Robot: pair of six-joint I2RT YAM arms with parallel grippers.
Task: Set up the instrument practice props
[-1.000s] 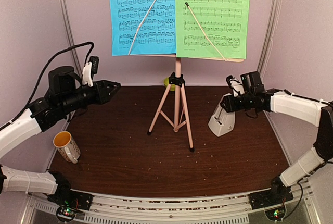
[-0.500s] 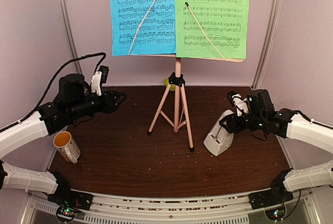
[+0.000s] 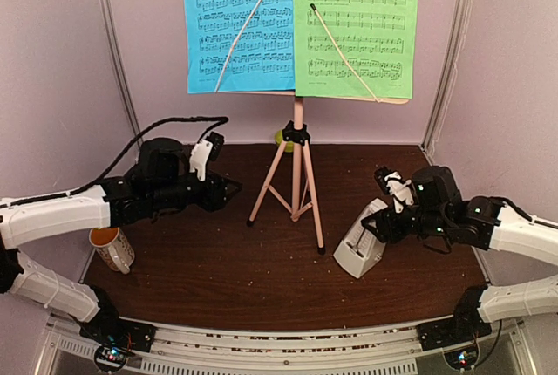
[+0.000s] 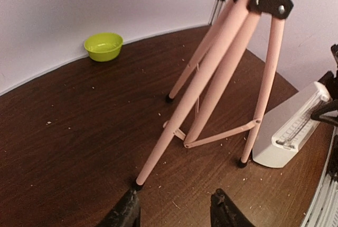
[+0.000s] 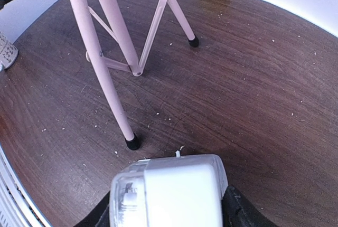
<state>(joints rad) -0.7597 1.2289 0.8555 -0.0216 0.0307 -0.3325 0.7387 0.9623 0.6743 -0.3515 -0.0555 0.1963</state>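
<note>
The dark wood counter [image 3: 218, 270] carries everything. The pink music stand [image 3: 298, 118] is upright near its middle toward the back, its tripod legs splayed so that the three black feet sit flat. That spread is likely what keeps the top-heavy desk from tipping. On the desk the blue music sheet [image 3: 237, 22] and the green music sheet [image 3: 353, 26] hang side by side, and a thin pale retaining arm [image 3: 240, 39] slants across each, apparently to pin the paper. The stand and sheets look set up already.

The left claw [image 4: 174, 214] points low at the nearest tripod foot. Its jaws are moderately apart with nothing between them, so it may be about to steady or nudge that leg.

The white pyramid metronome [image 3: 359, 248] is just right of the stand's front foot, and the right claw [image 5: 169, 211] grips it by its sides. It leans over rather than standing upright — a sign it is being carried or set down. I cannot tell whether its base touches the counter. Placing it upright beside the stand seems to be the step in hand.

The white orange-lined mug [image 3: 112, 246] sits at the left edge, partly under the left arm. The lime-green bowl [image 4: 103, 45] rests by the back wall behind the stand — neither is involved.
</note>
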